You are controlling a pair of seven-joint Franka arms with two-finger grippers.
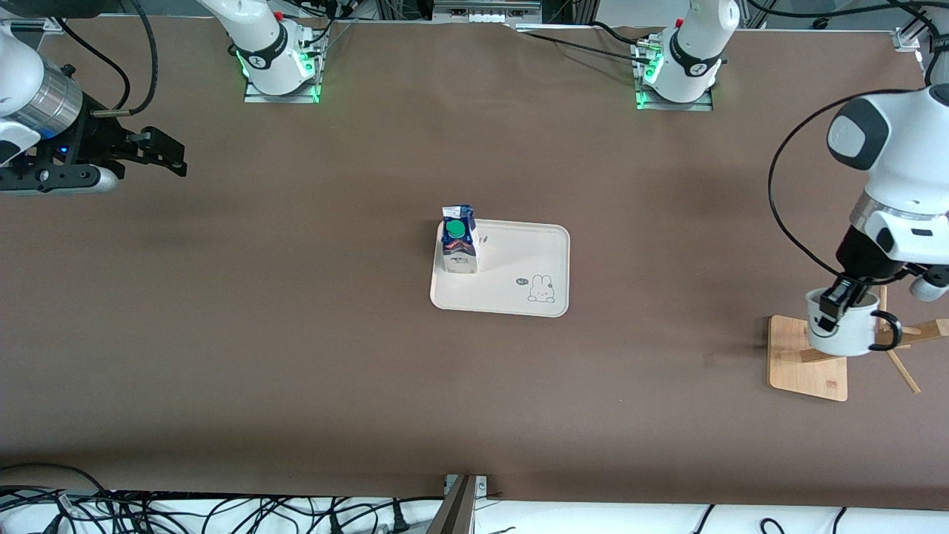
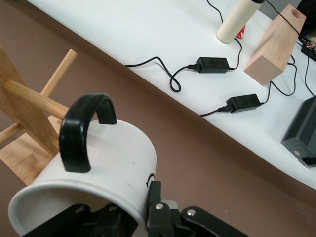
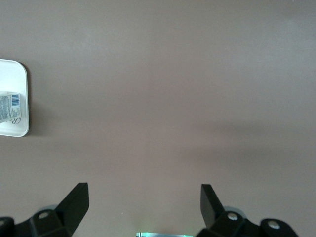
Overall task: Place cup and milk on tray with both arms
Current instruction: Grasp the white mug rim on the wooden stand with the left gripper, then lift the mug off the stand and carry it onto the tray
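Note:
The milk (image 1: 460,241) stands upright on the cream tray (image 1: 519,271), in the tray's corner farther from the front camera, toward the right arm's end. The white cup (image 1: 841,332) is held above the bamboo rack (image 1: 808,363) at the left arm's end. My left gripper (image 1: 834,308) is shut on the cup's rim, one finger inside and one outside. In the left wrist view the cup (image 2: 118,158) shows with its black handle (image 2: 79,131) up, gripped by my left gripper (image 2: 133,210). My right gripper (image 1: 167,154) is open and empty over bare table; it (image 3: 143,200) points almost straight down.
The bamboo rack's pegs (image 2: 29,98) stick out close beside the cup's handle. The rabbit drawing (image 1: 541,289) marks the tray's bare part. Cables lie along the table's front edge (image 1: 222,512). Power adapters (image 2: 212,64) and a wooden block (image 2: 274,47) lie off the table.

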